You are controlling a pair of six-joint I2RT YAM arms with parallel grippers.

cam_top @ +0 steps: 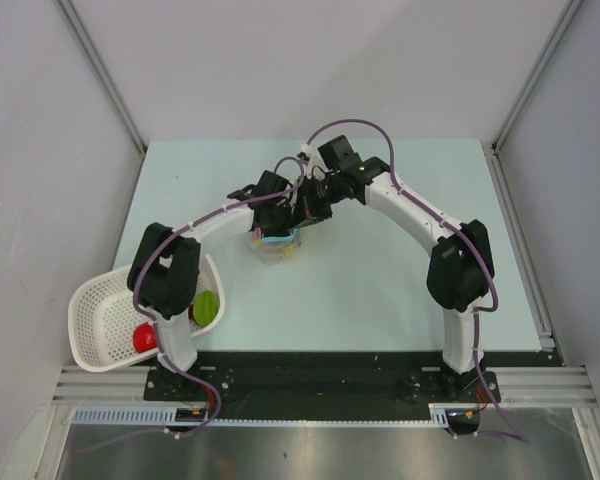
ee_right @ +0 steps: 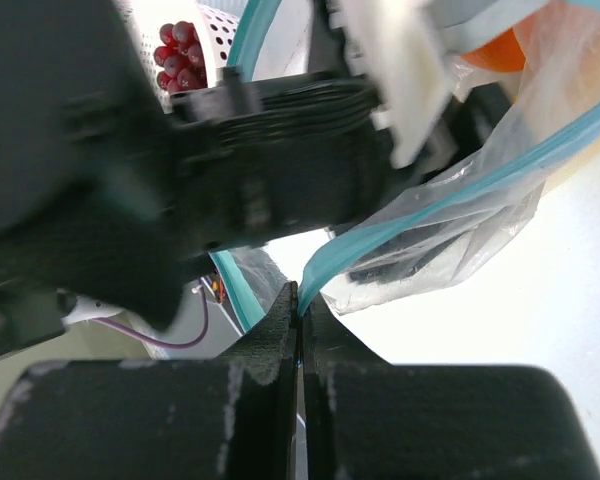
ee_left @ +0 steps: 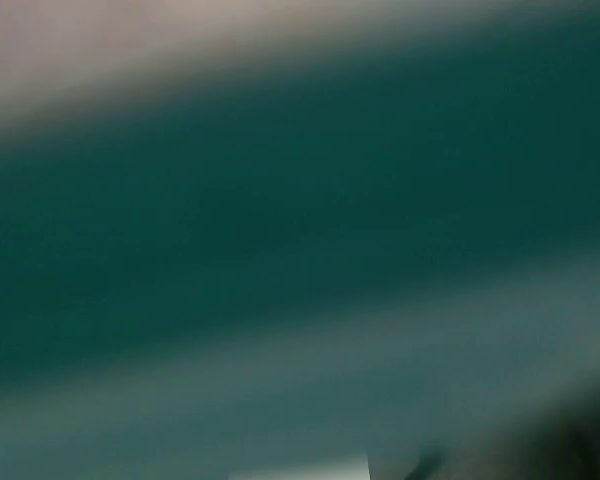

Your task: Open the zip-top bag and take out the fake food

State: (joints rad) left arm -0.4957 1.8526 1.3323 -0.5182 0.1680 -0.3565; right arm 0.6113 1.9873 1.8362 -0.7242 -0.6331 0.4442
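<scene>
The zip-top bag (cam_top: 277, 244), clear with a teal zip strip, sits at mid table between both grippers. My right gripper (ee_right: 300, 300) is shut on one teal lip of the bag (ee_right: 450, 200); it also shows in the top view (cam_top: 300, 222). The other lip runs up beside my left gripper (cam_top: 264, 220), whose black body fills the right wrist view's upper left. Its fingers are hidden, and the left wrist view is only a teal blur. An orange ball (ee_right: 495, 55) lies inside the bag. A dark red grape bunch (ee_right: 177, 55), a red piece (cam_top: 143, 337) and a green oval (cam_top: 206, 307) lie in the basket.
The white mesh basket (cam_top: 98, 310) stands at the table's near left, beside the left arm's base. Grey walls close in the table on the left, right and back. A black rail runs along the near edge.
</scene>
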